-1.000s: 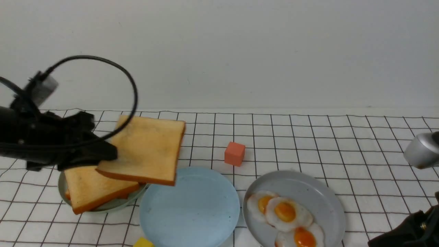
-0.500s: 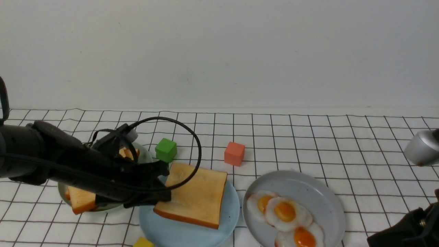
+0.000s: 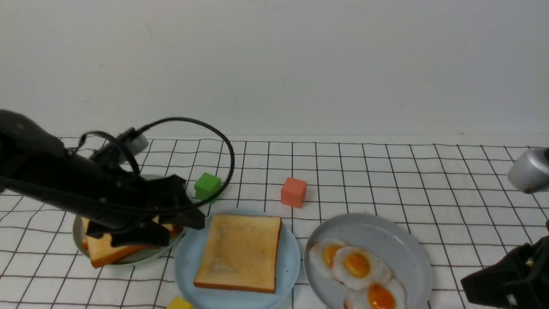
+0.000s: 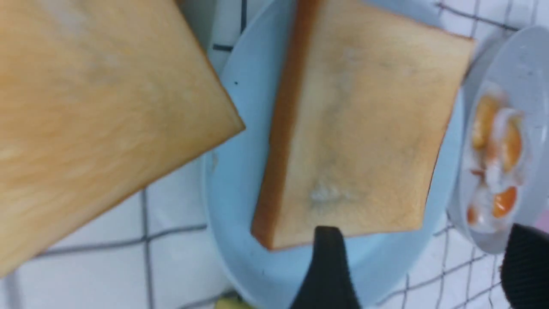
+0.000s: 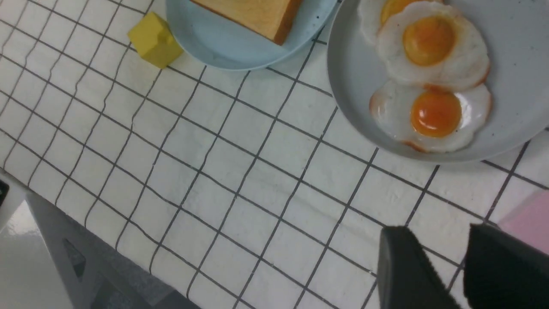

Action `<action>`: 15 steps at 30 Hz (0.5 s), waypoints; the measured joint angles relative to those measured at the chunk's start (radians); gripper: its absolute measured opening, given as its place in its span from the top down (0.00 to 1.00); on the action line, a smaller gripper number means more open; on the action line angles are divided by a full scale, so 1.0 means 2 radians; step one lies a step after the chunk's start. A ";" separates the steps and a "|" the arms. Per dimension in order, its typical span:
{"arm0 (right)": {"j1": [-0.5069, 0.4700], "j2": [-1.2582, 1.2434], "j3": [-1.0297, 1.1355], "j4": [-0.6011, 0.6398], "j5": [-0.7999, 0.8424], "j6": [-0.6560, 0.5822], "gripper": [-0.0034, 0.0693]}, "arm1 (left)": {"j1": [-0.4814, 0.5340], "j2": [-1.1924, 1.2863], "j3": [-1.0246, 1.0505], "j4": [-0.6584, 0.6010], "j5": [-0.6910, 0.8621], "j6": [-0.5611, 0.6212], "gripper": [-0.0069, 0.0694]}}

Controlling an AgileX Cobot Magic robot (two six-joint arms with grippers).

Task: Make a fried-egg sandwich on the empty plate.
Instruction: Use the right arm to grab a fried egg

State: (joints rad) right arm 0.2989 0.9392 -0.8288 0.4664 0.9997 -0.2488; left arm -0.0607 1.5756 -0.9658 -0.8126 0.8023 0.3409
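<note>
One golden toast slice point(image 3: 240, 253) lies flat on the light blue plate point(image 3: 186, 262); it also shows in the left wrist view point(image 4: 364, 128) on that plate point(image 4: 240, 171). My left gripper point(image 3: 184, 227) is open and empty just left of the slice, above the edge of the pale green plate; in the left wrist view its jaws point(image 4: 424, 240) stand wide apart. More toast point(image 3: 105, 253) point(image 4: 85, 107) lies on the pale green plate point(image 3: 141, 256). Three fried eggs point(image 3: 356, 264) point(image 5: 429, 43) lie on the grey plate point(image 3: 399, 244). My right gripper point(image 3: 472, 285) point(image 5: 446, 234) is slightly open and empty over the cloth at the front right.
A green cube point(image 3: 207, 186) and an orange-red cube point(image 3: 294, 192) stand behind the plates. A yellow cube point(image 3: 179, 304) point(image 5: 155, 39) sits at the blue plate's front edge. A pink thing point(image 5: 529, 219) lies by my right gripper. The table's front edge point(image 5: 64, 214) is close.
My left gripper carried the toast down onto the light blue plate, let it go and drew back to the left. The slice now lies flat. The right arm barely moved.
</note>
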 joint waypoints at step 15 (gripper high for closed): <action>0.000 0.176 -0.108 -0.018 -0.014 -0.045 0.48 | -0.146 -0.317 0.045 0.125 0.085 -0.045 0.38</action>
State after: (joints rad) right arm 0.2989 1.2914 -1.0451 0.4309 0.9716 -0.3393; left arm -0.3529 0.9424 -0.8764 -0.5616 0.9730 0.2503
